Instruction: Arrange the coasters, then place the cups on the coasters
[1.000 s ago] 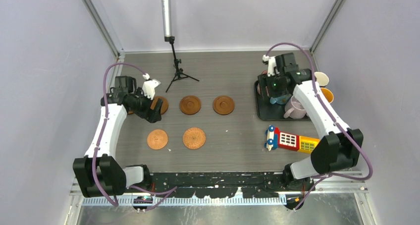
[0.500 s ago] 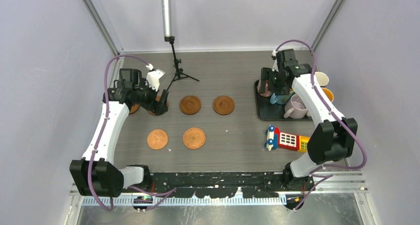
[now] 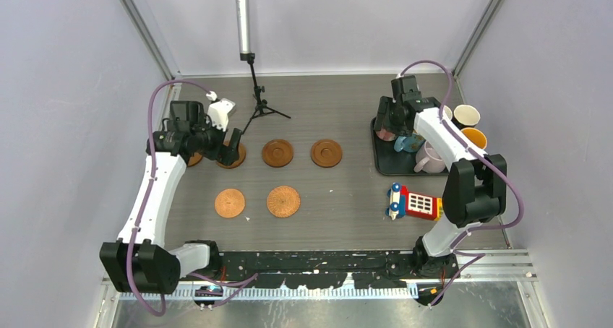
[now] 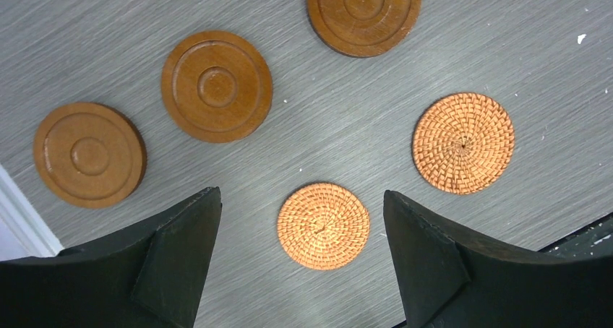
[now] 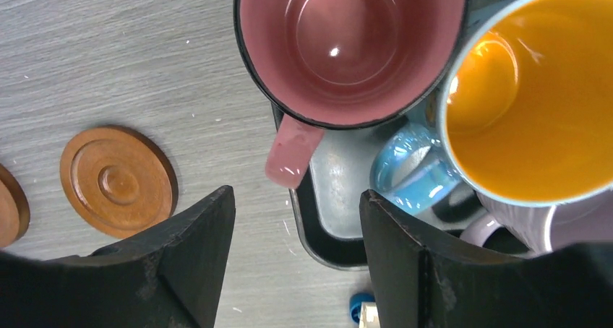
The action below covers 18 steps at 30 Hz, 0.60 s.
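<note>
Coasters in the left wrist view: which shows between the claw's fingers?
The lower woven orange coaster; the other woven one lies right, three ringed ones above.

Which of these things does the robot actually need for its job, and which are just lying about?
Part of the job: dark ringed coasters, woven coasters, pink mug, blue mug, lilac mug, white mug, yellow mug.
Just lying about: toy phone, tripod stand, black tray.
</note>
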Available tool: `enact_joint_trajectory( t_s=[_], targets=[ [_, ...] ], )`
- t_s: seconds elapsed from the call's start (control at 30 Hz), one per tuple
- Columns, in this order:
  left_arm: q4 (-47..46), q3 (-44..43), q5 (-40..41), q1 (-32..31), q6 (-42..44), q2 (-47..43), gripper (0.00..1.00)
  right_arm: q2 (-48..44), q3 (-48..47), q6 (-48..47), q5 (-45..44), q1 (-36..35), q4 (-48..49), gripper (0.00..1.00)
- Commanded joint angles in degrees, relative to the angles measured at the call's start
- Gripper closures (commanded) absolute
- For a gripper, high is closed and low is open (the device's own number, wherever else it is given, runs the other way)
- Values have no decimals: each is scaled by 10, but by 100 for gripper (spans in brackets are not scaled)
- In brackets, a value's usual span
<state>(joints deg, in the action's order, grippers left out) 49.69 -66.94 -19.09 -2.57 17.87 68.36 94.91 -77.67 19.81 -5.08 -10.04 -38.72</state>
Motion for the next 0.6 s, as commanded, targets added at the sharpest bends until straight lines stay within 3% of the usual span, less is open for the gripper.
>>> enact_joint_trajectory(
  t_s=[0.0,0.23,0.57],
  targets=[
    [-4,-1,21,1,-13,-29,15,6,21,13,-46,-21,92,32],
    [4,-2,8,0,-17,-32,15,34,30,2,-78,-28,126,42],
    [-6,-33,-17,-21,-28,11,17,-2,65,5,-64,-36,124,72]
  ],
)
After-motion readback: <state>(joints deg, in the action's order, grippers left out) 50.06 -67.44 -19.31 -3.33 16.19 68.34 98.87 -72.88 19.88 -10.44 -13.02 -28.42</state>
